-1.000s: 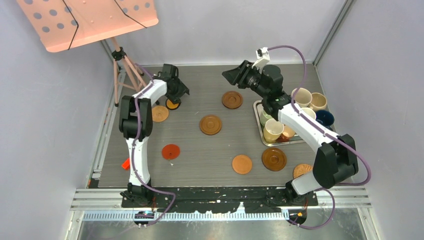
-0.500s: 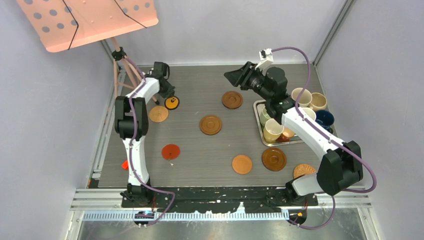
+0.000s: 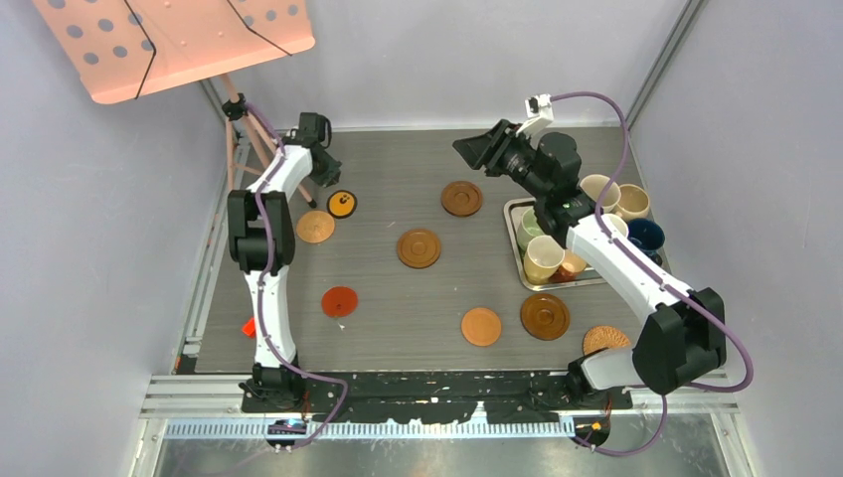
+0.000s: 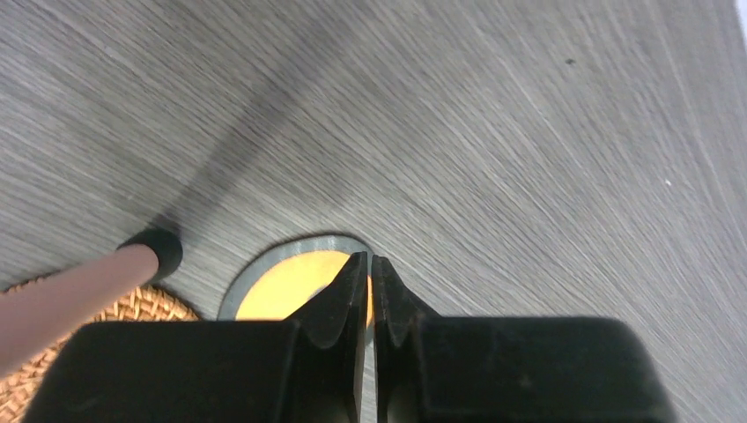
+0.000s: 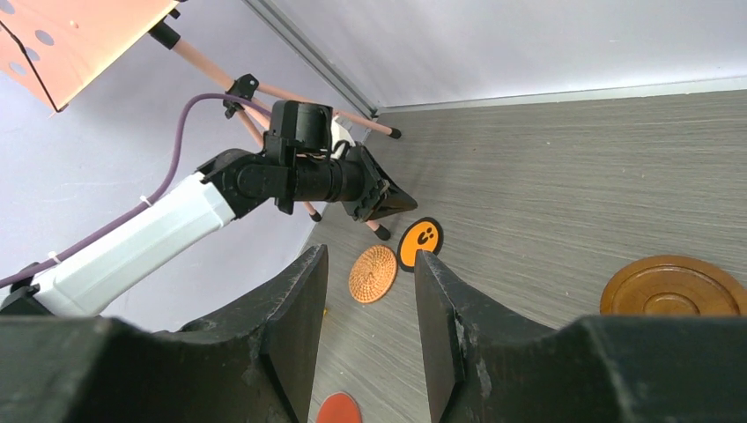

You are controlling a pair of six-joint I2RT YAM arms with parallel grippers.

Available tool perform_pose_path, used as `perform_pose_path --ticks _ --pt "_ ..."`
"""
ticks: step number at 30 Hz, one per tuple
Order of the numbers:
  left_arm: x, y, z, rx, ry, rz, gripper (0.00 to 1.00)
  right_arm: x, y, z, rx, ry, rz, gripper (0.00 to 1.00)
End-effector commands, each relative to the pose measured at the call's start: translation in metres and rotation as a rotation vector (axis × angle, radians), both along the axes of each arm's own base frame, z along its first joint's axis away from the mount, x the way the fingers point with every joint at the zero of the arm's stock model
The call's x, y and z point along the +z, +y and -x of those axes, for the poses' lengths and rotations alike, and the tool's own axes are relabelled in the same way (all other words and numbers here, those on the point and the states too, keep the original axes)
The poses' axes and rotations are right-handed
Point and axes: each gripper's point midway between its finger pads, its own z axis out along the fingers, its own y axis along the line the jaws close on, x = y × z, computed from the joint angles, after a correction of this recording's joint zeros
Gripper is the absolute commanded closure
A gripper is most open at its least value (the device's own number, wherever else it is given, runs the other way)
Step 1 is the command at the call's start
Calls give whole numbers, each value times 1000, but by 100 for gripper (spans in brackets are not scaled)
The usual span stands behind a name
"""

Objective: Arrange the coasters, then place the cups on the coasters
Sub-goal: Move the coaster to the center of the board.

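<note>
My left gripper [image 3: 330, 179] is shut with nothing in it, its tips [image 4: 370, 261] just above the rim of the black-and-orange coaster [image 3: 342, 203] [image 4: 282, 280], which lies flat at the far left. Beside it is the wicker coaster [image 3: 315, 226] [image 5: 373, 273]. Brown wood coasters [image 3: 461, 198] [image 3: 419, 247] [image 3: 545, 315], an orange-tan one [image 3: 481, 326] and a red one [image 3: 339, 301] are spread over the table. Cups [image 3: 599, 189] [image 3: 543, 258] stand crowded on and around the metal tray [image 3: 511, 217]. My right gripper [image 3: 477, 151] [image 5: 370, 257] hangs open and empty high over the far middle.
A tripod leg [image 4: 79, 291] stands on the table next to the wicker coaster, under a pink perforated board [image 3: 169, 40]. A small orange block [image 3: 249, 325] lies at the left edge. Another round coaster [image 3: 600, 340] is half hidden behind my right arm's base.
My left gripper has shut and drawn back toward the far left, uncovering the black-and-orange coaster. My right gripper has drifted slightly right and up, still open.
</note>
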Motion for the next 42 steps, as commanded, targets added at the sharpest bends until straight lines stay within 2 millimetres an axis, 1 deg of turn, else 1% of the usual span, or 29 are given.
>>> perform_pose_path --ticks 1,6,10,15,19,22,26,31,34,35,36,37,38,40,42 --pt "-13 14 -2 70 44 34 94 28 -5 8 8 -85 -17 52" --pt "-12 10 -6 67 50 55 95 33 -5 7 17 -89 -33 52" --pt "-14 6 -2 54 70 66 98 37 -6 7 18 -93 -50 52" --pt "-15 4 -1 54 65 56 98 40 -8 8 20 -96 -63 52" --pt "-14 -2 1 48 72 45 99 42 -13 12 12 -104 -67 52" --pt "-16 -14 7 42 92 65 100 42 -18 12 1 -105 -68 52" --pt "-20 -32 24 28 131 88 100 44 -24 14 -9 -110 -68 52" --pt "-21 -66 47 -34 145 90 100 46 -29 19 -16 -109 -79 52" --pt "-27 -91 65 -75 153 125 100 48 -30 24 -14 -109 -88 52" --pt "-25 -99 69 -94 146 131 100 46 -31 25 -14 -105 -89 52" --pt "-22 -106 73 -116 135 125 100 48 -32 27 -15 -109 -95 52" --pt "-18 -109 78 -131 128 113 100 46 -32 28 -17 -104 -98 52" --pt "-13 -111 81 -142 119 103 100 49 -34 31 -20 -109 -104 52" --pt "-2 -108 81 -141 77 97 100 47 -35 34 -22 -104 -111 52" --pt "13 -94 77 -109 25 82 100 47 -35 36 -20 -102 -117 52"
